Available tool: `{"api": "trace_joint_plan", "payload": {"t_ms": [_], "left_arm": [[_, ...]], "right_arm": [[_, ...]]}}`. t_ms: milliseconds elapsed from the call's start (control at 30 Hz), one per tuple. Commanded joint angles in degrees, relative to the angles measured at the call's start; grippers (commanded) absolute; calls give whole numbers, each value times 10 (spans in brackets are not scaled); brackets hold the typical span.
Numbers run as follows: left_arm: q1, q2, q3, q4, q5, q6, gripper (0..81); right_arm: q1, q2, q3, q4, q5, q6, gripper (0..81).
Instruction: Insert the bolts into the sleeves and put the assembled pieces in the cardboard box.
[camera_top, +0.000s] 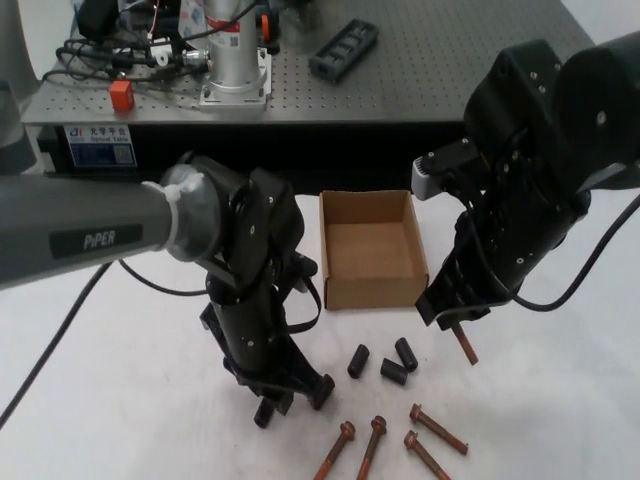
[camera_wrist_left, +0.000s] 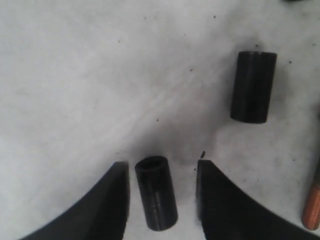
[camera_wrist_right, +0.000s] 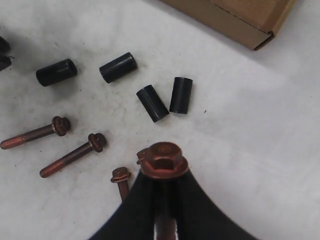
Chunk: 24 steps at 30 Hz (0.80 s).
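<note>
The right hand (camera_wrist_right: 162, 205) is clamped on a bolt (camera_wrist_right: 164, 161), head up and shank hanging down over the bench (camera_top: 560, 400), probably so it can drop straight into a sleeve. The left hand (camera_wrist_left: 161, 170) is open, fingers either side of a sleeve (camera_wrist_left: 156, 200) lying on the bench, apparently set to pick it up as the bolt's partner. Spare sleeves (camera_wrist_right: 152, 102) and spare bolts (camera_wrist_right: 75, 155) lie loose near the cardboard box (camera_top: 370, 250), which sits open side up for finished pieces.
</note>
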Motion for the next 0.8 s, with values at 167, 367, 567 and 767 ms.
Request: {"api": "trace_joint_plan", "payload": {"t_ms": [167,367,567,767], "left_arm": [[0,13,0,12,3,-22,317],[0,13,0,37,2,-22,151],[0,6,0,46,2,-22,4],[0,-107,43,-54,54,-22,6]], "right_arm": [[-2,-7,-4,5,-5,5,24],[-1,-18,-4,6,-11,13,24],[-1,-50,-4,-13,-44,27,24],[-1,-136,65,-172,-149,114,24]]}}
